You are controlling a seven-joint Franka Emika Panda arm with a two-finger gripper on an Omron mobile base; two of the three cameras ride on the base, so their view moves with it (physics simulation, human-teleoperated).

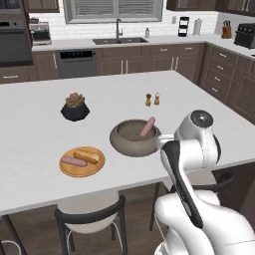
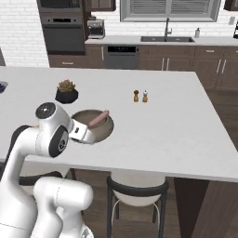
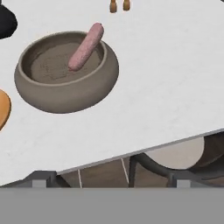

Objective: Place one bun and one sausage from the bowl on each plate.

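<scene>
The grey-brown bowl (image 1: 133,141) (image 2: 106,130) (image 3: 65,94) stands near the island's front edge with one pink sausage (image 1: 147,126) (image 2: 98,119) (image 3: 86,47) leaning on its far rim. Left of it, an orange-tan plate (image 1: 97,168) (image 3: 2,109) carries a bun (image 1: 86,156) and a second sausage (image 1: 73,161). My gripper (image 3: 110,180) hangs open and empty over the counter's near edge, just short of the bowl. Its hand (image 2: 80,132) shows at the bowl's near rim, and both fingertips (image 3: 40,178) stand far apart.
A black plant pot (image 1: 75,108) (image 2: 66,94) (image 3: 6,22) sits behind the plate. Two small shakers (image 1: 152,99) (image 2: 140,96) (image 3: 119,5) stand beyond the bowl. A stool (image 1: 92,219) (image 2: 137,190) is tucked under the counter edge. Bare white counter stretches right of the bowl.
</scene>
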